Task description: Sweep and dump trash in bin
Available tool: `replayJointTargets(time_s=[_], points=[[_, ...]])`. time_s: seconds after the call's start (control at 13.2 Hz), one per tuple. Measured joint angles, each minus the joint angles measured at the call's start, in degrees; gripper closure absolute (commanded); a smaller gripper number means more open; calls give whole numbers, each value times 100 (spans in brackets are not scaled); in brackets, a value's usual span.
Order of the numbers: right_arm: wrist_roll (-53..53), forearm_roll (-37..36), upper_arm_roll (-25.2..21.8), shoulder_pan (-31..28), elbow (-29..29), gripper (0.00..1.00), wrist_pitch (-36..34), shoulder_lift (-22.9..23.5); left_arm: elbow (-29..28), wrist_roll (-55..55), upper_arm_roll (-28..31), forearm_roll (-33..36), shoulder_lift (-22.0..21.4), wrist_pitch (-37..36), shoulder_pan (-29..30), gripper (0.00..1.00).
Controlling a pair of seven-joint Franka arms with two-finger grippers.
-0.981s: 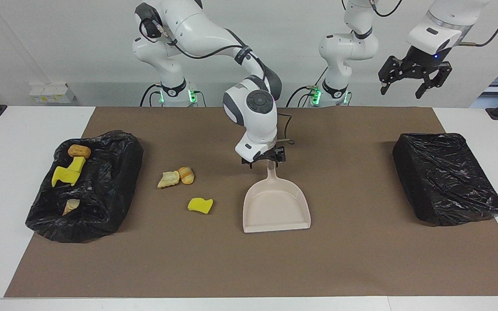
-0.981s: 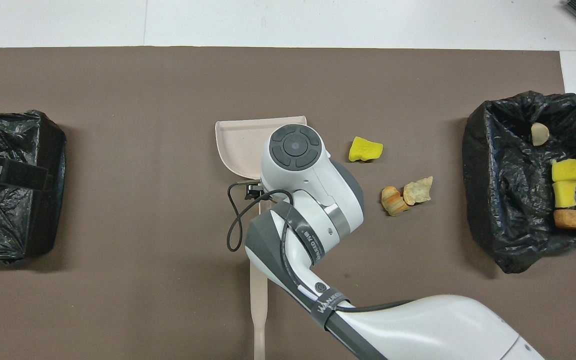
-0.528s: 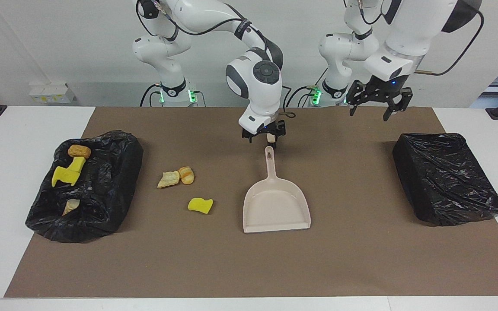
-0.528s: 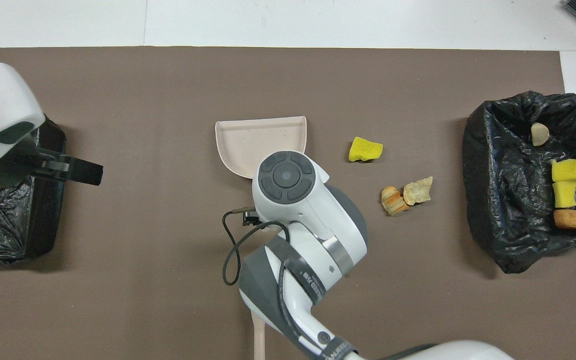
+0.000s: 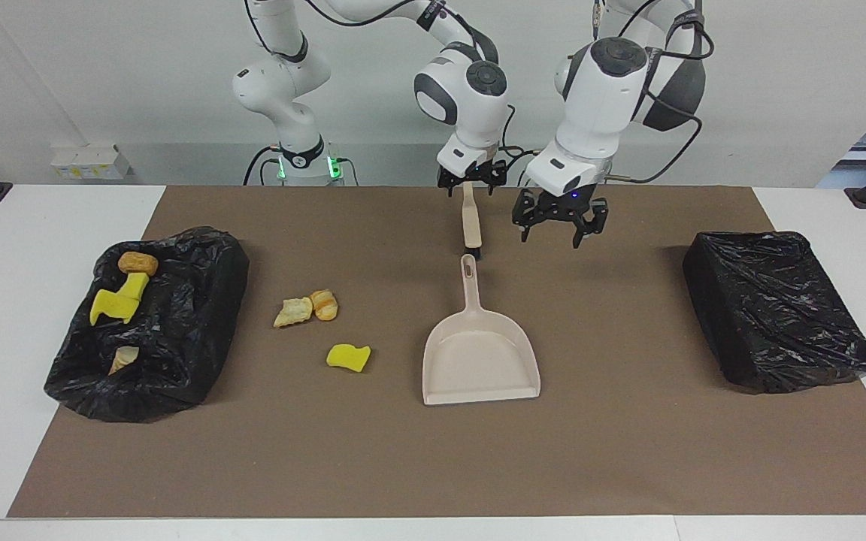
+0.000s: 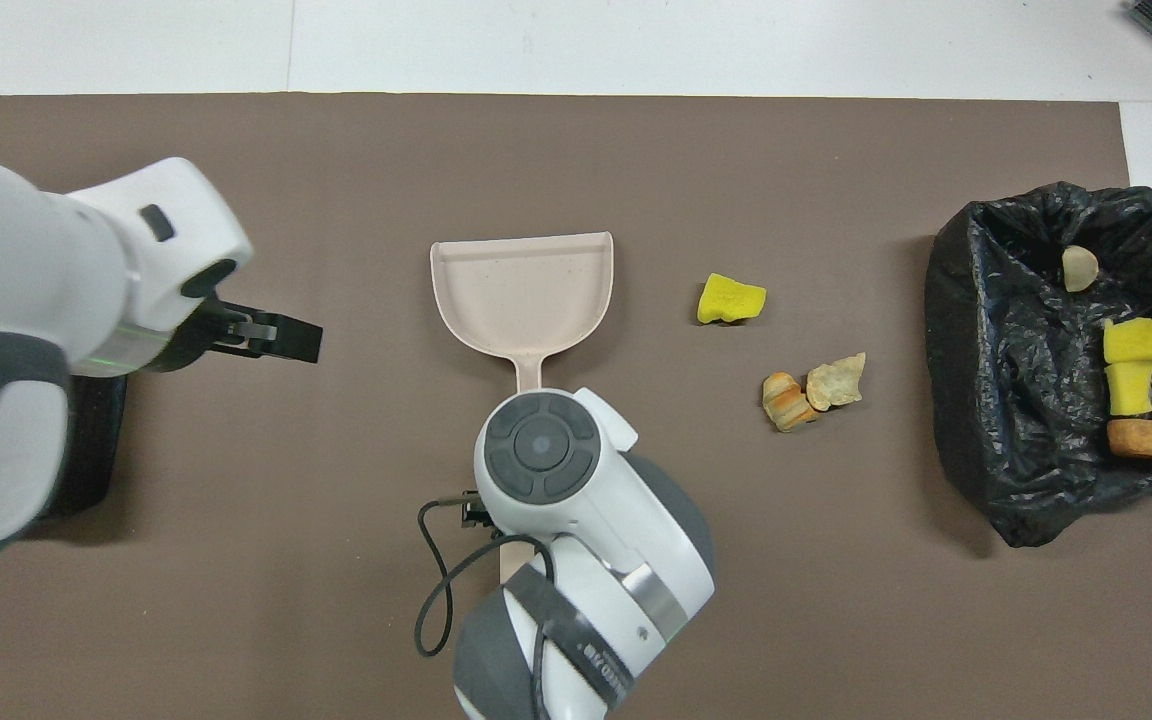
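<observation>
1. Across the white tabletop (image 5: 42, 225) lies one brown mat (image 5: 628, 451), and everything else sits on it.
2. Two arms reach in. The left gripper (image 5: 559, 229) hangs over bare mat between the dustpan's handle and the wrapped box, jaws spread and holding nothing. The right gripper (image 5: 470, 180) is over the robots' end of the beige stick, jaws also spread. Whether it touches the stick cannot be told.
3. Two black plastic bundles stand at the table's ends. The open bin (image 5: 200, 315) is at the right arm's end and the wrapped box (image 5: 779, 312) at the left arm's end.
4. One beige dustpan (image 5: 482, 361) lies flat mid-mat, its long axis running toward and away from the robots, mouth pointing away from them.
5. One beige stick (image 5: 470, 222) lies in line with the dustpan's handle, nearer the robots.
6. Seven trash scraps are visible.
   - Four are in the open bin: two yellow chunks (image 6: 1136, 360) touching each other, one brown bread piece (image 6: 1146, 438) and one pale bread piece (image 6: 1079, 268).
   - Three are loose on the mat between dustpan and bin. Two bread pieces (image 5: 309, 308) lie side by side, touching. One yellow chunk (image 5: 348, 358) lies farther from the robots, its long axis running between the table's ends.
</observation>
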Motion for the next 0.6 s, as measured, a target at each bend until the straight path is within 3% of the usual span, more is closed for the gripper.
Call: replayJointTargets(time_s=[0.23, 0.45, 0.6], points=[[200, 110, -1, 372, -572, 1, 422, -98, -163, -651, 7, 7, 429, 433, -469, 0], [372, 156, -1, 607, -928, 21, 778, -96, -272, -1213, 7, 11, 976, 1112, -828, 0], [448, 214, -1, 642, -1005, 41, 907, -96, -286, -1424, 8, 11, 1187, 1330, -856, 0]])
